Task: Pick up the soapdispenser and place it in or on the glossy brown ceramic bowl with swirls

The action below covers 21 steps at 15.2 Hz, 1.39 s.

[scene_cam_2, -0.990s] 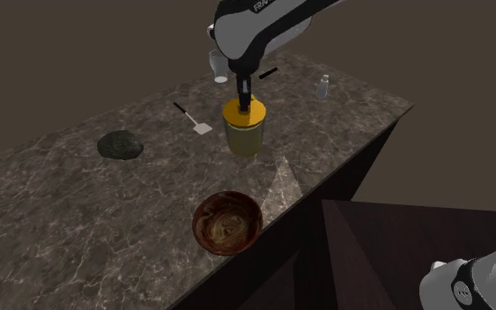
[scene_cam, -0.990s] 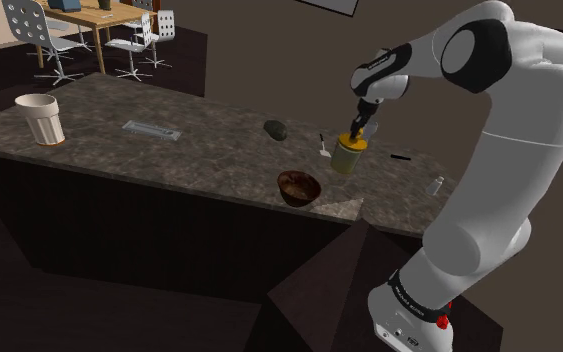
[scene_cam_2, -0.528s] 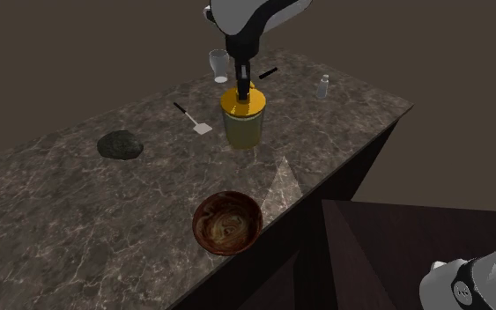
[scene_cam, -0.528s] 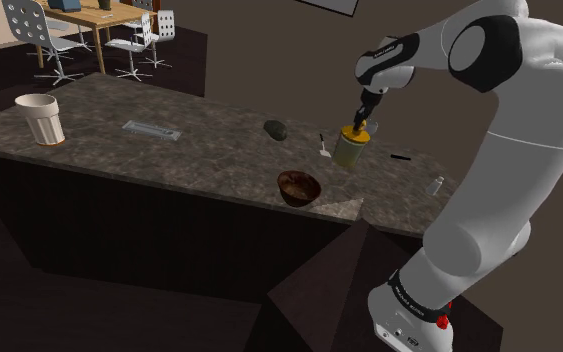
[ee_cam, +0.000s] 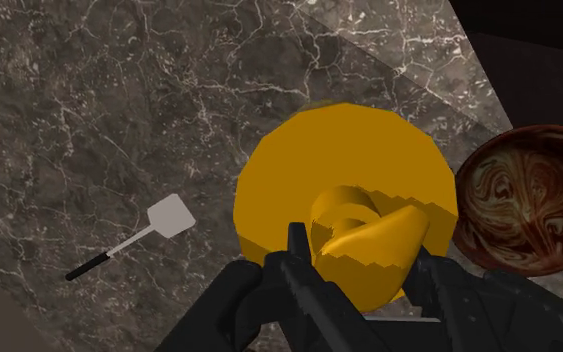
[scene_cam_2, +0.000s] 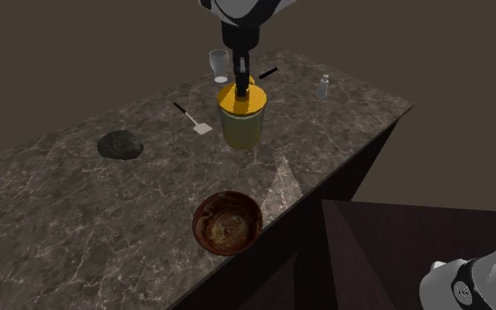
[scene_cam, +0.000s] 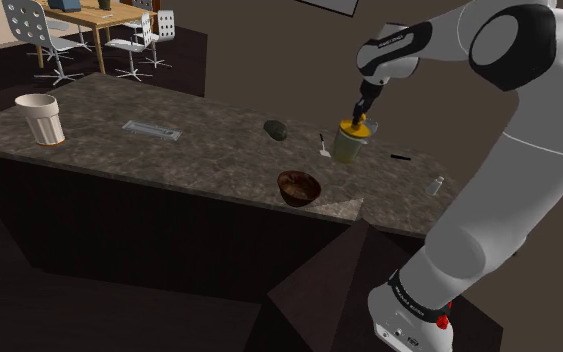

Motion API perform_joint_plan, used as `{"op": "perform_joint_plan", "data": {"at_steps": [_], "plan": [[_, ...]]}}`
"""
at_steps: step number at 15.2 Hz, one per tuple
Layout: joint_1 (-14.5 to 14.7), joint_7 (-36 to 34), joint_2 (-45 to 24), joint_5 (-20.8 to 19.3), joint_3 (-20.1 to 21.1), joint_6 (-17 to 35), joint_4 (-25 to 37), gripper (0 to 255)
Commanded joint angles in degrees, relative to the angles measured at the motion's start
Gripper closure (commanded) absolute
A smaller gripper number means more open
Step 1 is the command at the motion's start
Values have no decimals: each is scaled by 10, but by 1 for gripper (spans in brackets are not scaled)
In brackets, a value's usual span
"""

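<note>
The soap dispenser (scene_cam_2: 240,125) has an olive body and a wide orange top (ee_cam: 299,190) with a pump spout. My gripper (scene_cam_2: 241,88) comes down from above and is shut on the pump (ee_cam: 361,250). The dispenser (scene_cam: 348,146) stays upright and appears to hang just above the dark marble counter (scene_cam_2: 78,211). The glossy brown bowl with swirls (scene_cam_2: 227,222) sits near the counter's front edge, apart from the dispenser toward the second exterior view's bottom. The bowl (scene_cam: 298,187) is empty, and in the wrist view the bowl (ee_cam: 529,200) lies beside the dispenser.
A small white spatula (scene_cam_2: 193,119) and a dark lump (scene_cam_2: 120,145) lie to the dispenser's left in the second exterior view. A glass (scene_cam_2: 218,64), a black stick (scene_cam_2: 268,72) and a small bottle (scene_cam_2: 323,85) stand behind. A white cup (scene_cam: 41,118) and grey tray (scene_cam: 152,130) sit far off.
The gripper has risen with the soap dispenser in it, and both sit slightly higher and farther from the bowl than a second ago. Bowl and other items have not moved.
</note>
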<state>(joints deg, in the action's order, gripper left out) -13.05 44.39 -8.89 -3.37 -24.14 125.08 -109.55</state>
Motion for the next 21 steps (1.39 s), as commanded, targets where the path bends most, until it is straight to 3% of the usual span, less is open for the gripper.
{"op": "perform_joint_plan", "data": {"at_steps": [1,9,17,21], "plan": [[18,-32,24,-16,7,-7,-18,255],[75,-155,117,-68,55,-50,-77,255],[126,-270,175,-84,121,-110,-92,255],[125,-274,169,-85,120,-80,-116,255]]}}
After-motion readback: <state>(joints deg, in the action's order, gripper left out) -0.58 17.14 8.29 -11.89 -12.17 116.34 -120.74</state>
